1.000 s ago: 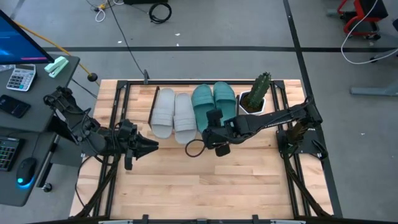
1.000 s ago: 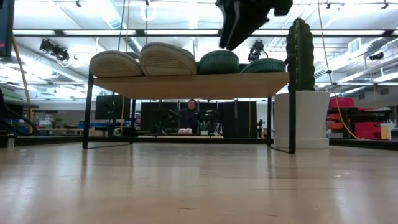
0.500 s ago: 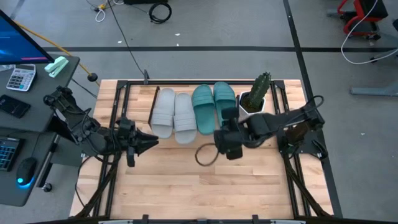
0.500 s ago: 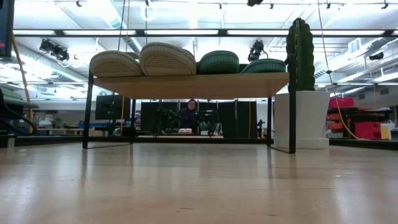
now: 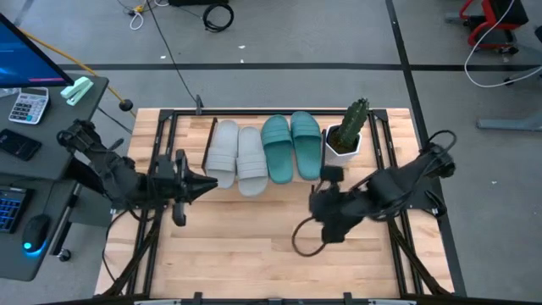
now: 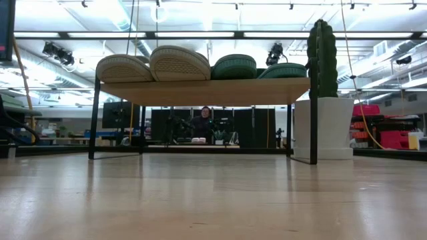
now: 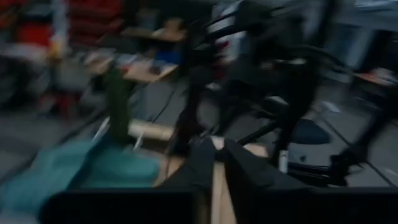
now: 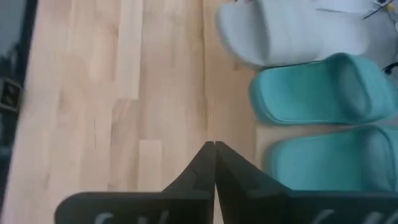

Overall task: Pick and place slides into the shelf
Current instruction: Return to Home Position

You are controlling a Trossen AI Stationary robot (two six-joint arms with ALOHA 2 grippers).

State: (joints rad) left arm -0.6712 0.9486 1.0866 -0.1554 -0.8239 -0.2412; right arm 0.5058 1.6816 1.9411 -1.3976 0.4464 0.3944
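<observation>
Two light grey slides [image 5: 238, 156] and two teal slides [image 5: 292, 146] lie side by side on the shelf [image 6: 200, 91], resting on its wooden top plank at the table's far middle. In the low view the grey slides [image 6: 153, 65] and the teal slides [image 6: 257, 67] show above the plank. My right gripper [image 5: 313, 202] [image 8: 214, 147] hangs shut above bare table, just near of the teal slides [image 8: 317, 93]. My left gripper [image 5: 212, 182] [image 7: 216, 149] hovers left of the shelf, pointing toward it, with a narrow gap between its fingers and nothing in it.
A cactus in a white pot [image 5: 347, 131] [image 6: 322, 123] stands right of the shelf. A loop of black cable [image 5: 306, 237] hangs from the right arm. Bare wooden tabletop [image 5: 254, 254] spreads near of the shelf. A person [image 6: 205, 120] sits far behind the table.
My right gripper has drawn back from the teal slides toward the table's near right and has left the low view's top edge. My left gripper has shifted a little toward the far edge. The slides have stayed in place on the shelf.
</observation>
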